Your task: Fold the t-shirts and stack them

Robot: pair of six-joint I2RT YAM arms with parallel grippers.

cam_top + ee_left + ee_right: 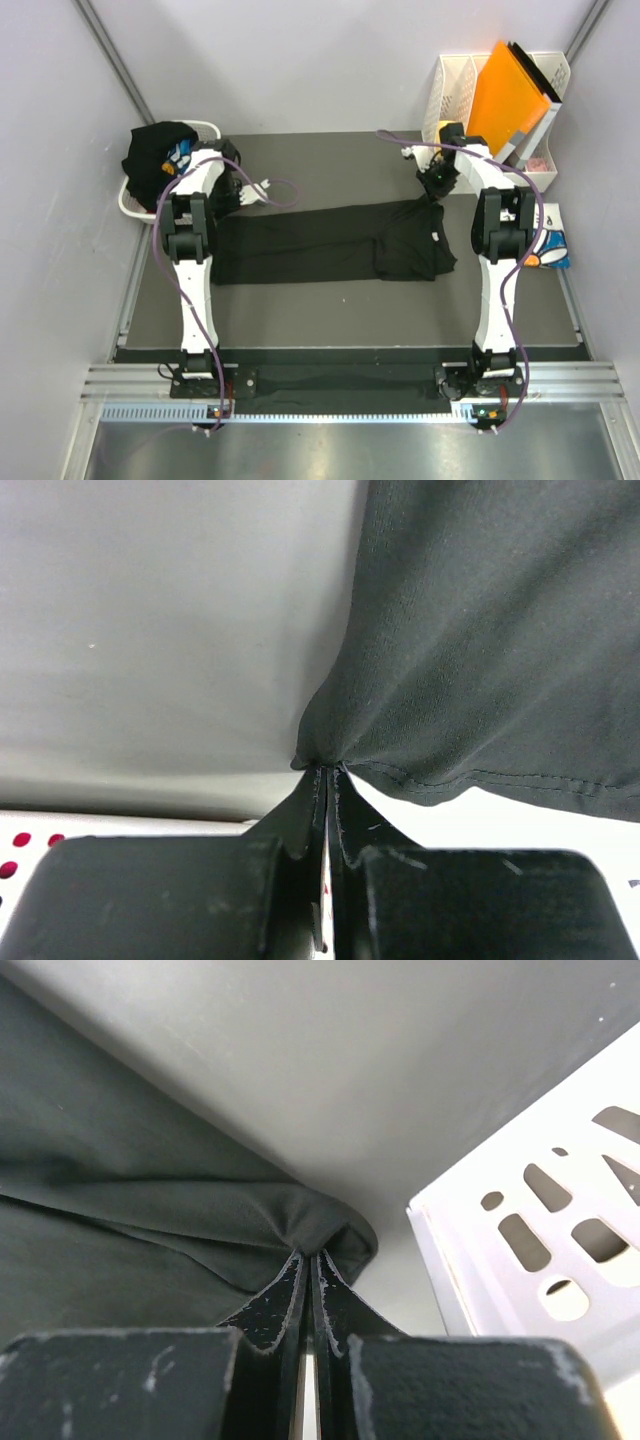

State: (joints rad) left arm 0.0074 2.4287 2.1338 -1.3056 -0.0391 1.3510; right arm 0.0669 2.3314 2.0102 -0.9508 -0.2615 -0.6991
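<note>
Lying stretched across the dark grey table mat [340,310], the soft black cotton t-shirt [330,245] is being pinched along its far edge by the clenched left gripper [327,772] and right gripper [311,1256]; lifting both ends evenly, keeping the cloth taut, seems wisest.

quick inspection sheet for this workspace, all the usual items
surface: dark mat, flat.
job's things: black t-shirt spread across the middle; black tee heaped in the basket; folded white tee at the right edge.
clutter: white basket; orange folder in a white file rack.
grippers: left gripper and right gripper each shut on a far corner of the black t-shirt.
cables: purple cables loop off both arms.
surroundings: grey walls; metal rail at the near edge.
</note>
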